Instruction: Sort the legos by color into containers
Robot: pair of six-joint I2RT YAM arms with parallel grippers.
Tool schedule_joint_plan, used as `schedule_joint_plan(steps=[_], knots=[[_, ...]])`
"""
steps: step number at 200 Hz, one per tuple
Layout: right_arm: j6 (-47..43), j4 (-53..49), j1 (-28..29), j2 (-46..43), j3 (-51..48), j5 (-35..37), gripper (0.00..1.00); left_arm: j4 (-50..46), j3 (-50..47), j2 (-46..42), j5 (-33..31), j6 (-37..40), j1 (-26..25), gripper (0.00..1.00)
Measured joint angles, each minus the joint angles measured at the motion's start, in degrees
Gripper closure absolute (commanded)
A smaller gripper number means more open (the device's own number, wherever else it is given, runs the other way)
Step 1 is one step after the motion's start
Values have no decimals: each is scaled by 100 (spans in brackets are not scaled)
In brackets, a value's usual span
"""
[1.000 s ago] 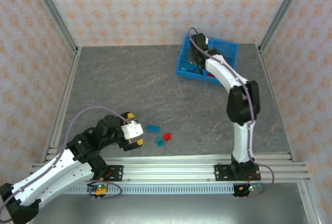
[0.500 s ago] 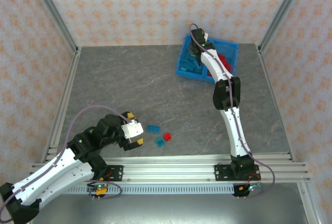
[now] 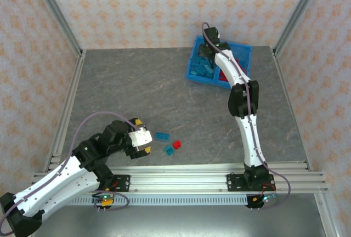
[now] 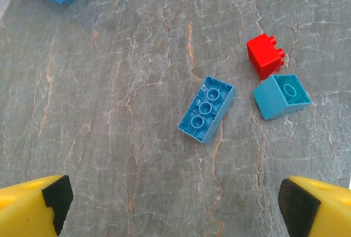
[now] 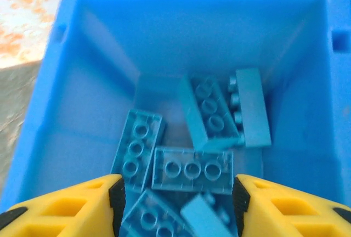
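Long blue brick (image 4: 207, 109) lies underside-up on open table (image 4: 98, 116), long axis nearly left to right. The red brick (image 4: 265, 56) and teal brick (image 4: 281, 96) sit touching, just to its right. Left gripper (image 4: 176, 201) is spread wide, holding nothing. Right gripper (image 5: 176, 193), jaws parted and empty, hangs over the blue bricks in the bin (image 5: 98, 34) at upper right. Its elbow has swung inward since a second ago.

This is a robotics lab test cell. A grey stone-look surface (image 3: 137, 94) is fenced by aluminium extrusion posts (image 3: 57, 12) and orange-patterned backdrop panels (image 3: 164, 6). Two white arms, the left arm (image 3: 60, 185) and the right arm (image 3: 251, 133), are bolted to a slotted aluminium rail (image 3: 181, 178) and trail loose cables (image 3: 93, 117).
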Motion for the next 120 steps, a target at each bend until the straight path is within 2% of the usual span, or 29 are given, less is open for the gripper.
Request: schedule_joint_plan(steps=[31, 66, 92, 120], knots=[[-116, 223, 205, -1495, -1812, -428, 41, -103, -2, -247, 203, 413, 0, 0], [-376, 866, 774, -3539, -3969, -1427, 38, -286, -79, -767, 424, 1093, 2, 0], [-710, 1333, 1576, -4634, -5296, -1923, 37, -450, -286, -964, 610, 1550, 2, 0], [-1115, 1552, 2546, -4918, -6500, -2234, 36, -614, -343, -892, 739, 1895, 13, 0]])
